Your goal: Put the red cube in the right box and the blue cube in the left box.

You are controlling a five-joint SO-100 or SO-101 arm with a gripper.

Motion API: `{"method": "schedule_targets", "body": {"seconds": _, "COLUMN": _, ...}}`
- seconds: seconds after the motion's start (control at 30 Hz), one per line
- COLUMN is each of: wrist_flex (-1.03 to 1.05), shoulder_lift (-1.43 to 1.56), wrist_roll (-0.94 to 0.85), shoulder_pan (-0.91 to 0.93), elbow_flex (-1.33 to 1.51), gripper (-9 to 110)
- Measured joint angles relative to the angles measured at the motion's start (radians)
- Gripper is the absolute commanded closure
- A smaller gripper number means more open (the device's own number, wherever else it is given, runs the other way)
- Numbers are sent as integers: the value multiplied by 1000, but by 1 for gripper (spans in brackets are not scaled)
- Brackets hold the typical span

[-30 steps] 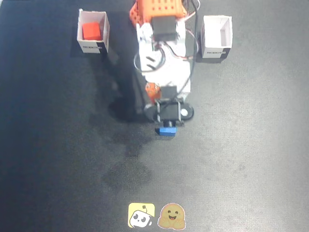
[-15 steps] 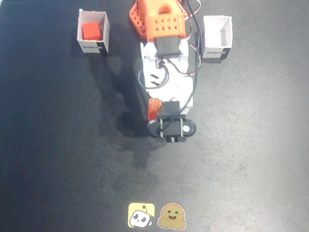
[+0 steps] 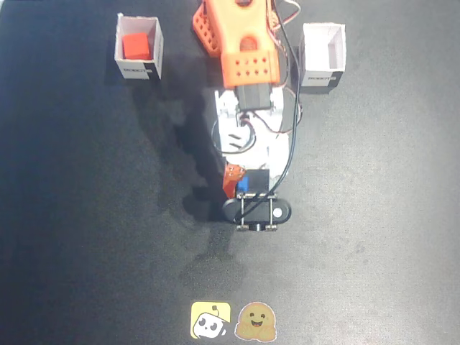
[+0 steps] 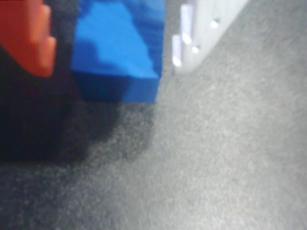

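The blue cube [image 3: 243, 185] sits on the dark mat between my gripper's [image 3: 240, 190] fingers, in the middle of the fixed view. In the wrist view the blue cube [image 4: 120, 43] fills the top, with the orange finger [image 4: 29, 33] to its left and the white finger [image 4: 201, 24] to its right. A dark gap shows between the orange finger and the cube, so the gripper [image 4: 111, 67] is open around it. The red cube [image 3: 136, 46] lies inside the white box [image 3: 157, 54] at the top left of the fixed view. The other white box [image 3: 338, 50], at the top right, holds nothing.
The arm's orange and white body [image 3: 244, 65] stands between the two boxes at the top of the fixed view. Two stickers, one yellow [image 3: 210, 320] and one brown [image 3: 256, 321], lie on the black mat [image 3: 86, 215] near the bottom edge.
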Motion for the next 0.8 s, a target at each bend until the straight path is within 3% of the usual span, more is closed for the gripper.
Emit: {"method": "schedule_targets", "body": {"seconds": 0.8, "wrist_flex": -60, "shoulder_lift": -126, "wrist_roll": 38, "shoulder_pan": 0, "elbow_flex": 51, "gripper": 85}}
